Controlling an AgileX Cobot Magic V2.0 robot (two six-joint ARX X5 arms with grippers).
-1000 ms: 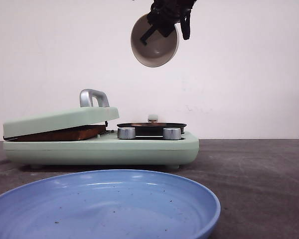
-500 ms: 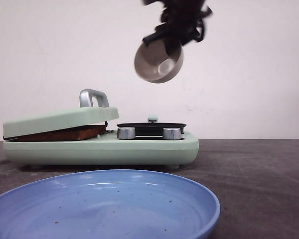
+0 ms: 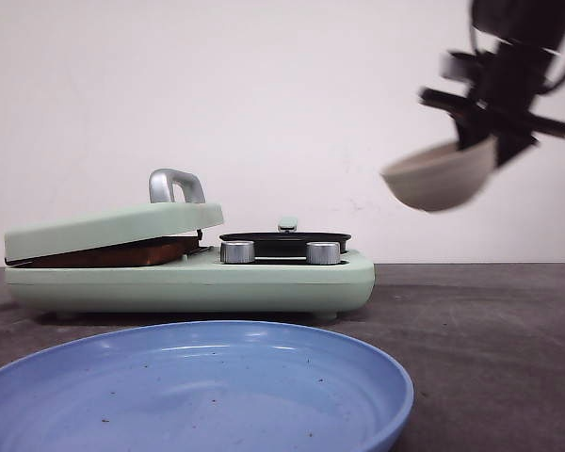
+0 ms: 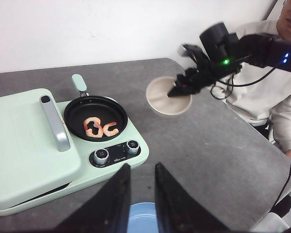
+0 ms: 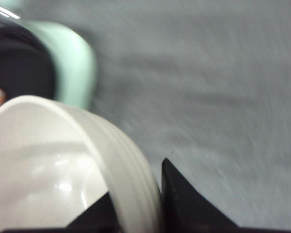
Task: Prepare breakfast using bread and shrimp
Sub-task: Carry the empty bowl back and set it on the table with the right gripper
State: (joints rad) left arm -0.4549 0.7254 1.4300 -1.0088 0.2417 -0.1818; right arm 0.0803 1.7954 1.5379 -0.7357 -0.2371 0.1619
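No legible text or labels.

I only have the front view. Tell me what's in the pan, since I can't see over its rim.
Observer: A few curled orange shrimp lie in the black pan.
Operator: Report the bowl's contents.
Observer: The bowl is empty. The right hand grips its rim.
Operator: Now give me the left hand.
Observer: The left hand is open and holds nothing, with the blue plate below it.
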